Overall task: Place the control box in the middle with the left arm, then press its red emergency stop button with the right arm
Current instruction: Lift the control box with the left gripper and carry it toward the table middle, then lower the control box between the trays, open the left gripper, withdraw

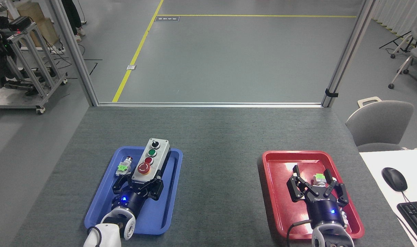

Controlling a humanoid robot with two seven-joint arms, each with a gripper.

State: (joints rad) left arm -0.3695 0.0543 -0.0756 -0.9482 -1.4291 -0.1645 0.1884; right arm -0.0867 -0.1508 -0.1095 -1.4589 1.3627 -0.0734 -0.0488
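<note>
The control box (153,155), light-grey on top with a black base, is held at its near end by my left gripper (138,182), which is shut on it. The box is raised over the blue tray (99,206), and its far end reaches past the tray's far rim. Its red emergency stop button (144,167) sits nearest my fingers, behind it a small red button, a green one and a black knob. My right gripper (314,183) hovers open over the red tray (279,171). The middle (222,164) is bare dark-grey tabletop between the trays.
A small silver switch with a green tag (123,166) lies in the blue tray left of the box. A similar one (319,177) lies in the red tray between my right fingers. A white desk with a mouse (394,178) and keyboard (416,214) adjoins on the right.
</note>
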